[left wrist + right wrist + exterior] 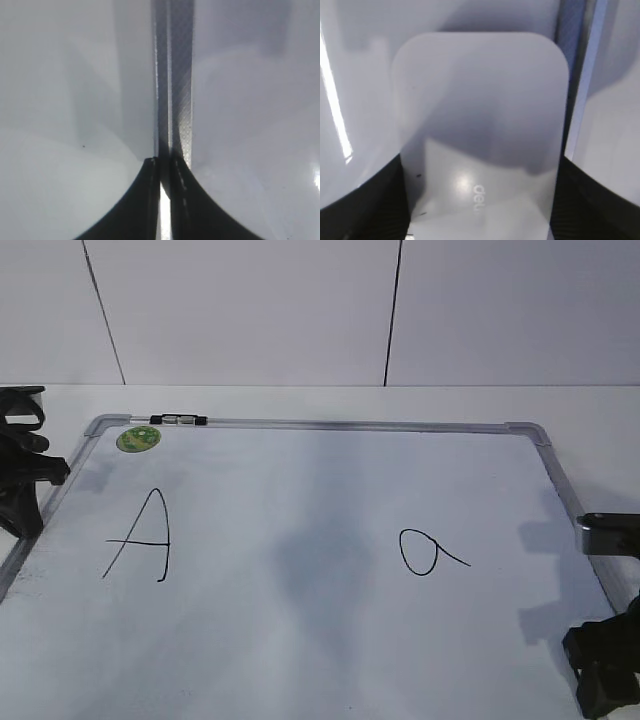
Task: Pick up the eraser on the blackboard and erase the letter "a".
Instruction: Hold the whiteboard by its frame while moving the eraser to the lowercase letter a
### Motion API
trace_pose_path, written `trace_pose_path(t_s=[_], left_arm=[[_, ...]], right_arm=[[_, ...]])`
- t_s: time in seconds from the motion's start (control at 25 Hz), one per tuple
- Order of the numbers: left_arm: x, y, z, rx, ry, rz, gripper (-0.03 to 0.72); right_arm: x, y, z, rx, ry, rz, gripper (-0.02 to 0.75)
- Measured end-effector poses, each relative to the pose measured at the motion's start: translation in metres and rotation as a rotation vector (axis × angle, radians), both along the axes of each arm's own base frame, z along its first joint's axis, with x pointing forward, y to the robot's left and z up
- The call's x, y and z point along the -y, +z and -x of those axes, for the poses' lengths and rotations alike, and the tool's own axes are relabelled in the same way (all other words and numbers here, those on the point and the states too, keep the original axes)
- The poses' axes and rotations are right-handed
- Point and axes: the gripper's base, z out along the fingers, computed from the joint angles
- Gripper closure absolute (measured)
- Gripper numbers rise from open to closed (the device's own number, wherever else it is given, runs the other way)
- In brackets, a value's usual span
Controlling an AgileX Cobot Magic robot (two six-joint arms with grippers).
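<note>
The blackboard (pixel 300 640) shows a smooth, glossy white surface edged in brushed grey metal. The eraser (pixel 480 130) is smooth white plastic with a soft sheen. My right claw (pixel 480 220) has matt black fingers (pixel 365 205); my left claw (pixel 165 200) looks alike.

White board, black marks, one spot of green

The board (pixel 300 640) is white with a grey metal frame; a round green sticker (pixel 138 438) sits at its upper left, beside a black-and-silver clip (pixel 178 420). Both the capital letter (pixel 140 538) and the small letter (pixel 430 552) are thin black marker. The eraser (pixel 480 135) is white with faint grey lettering. Both grippers (pixel 25 475) (pixel 605 665) are black.
</note>
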Motion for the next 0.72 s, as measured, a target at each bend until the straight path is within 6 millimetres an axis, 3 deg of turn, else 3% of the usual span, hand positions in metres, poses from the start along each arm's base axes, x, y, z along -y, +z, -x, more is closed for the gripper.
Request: trace_pose_path(t_s=[0.4, 0.72], left_arm=[[0.000, 0.000, 0.000, 0.000, 0.001, 0.002, 0.674], [0.000, 0.000, 0.000, 0.000, 0.003, 0.005, 0.673]], right_arm=[[-0.001, 0.005, -0.005, -0.005, 0.005, 0.007, 0.196], [-0.006, 0.037, -0.032, 0.073, 0.016, 0.006, 0.196]])
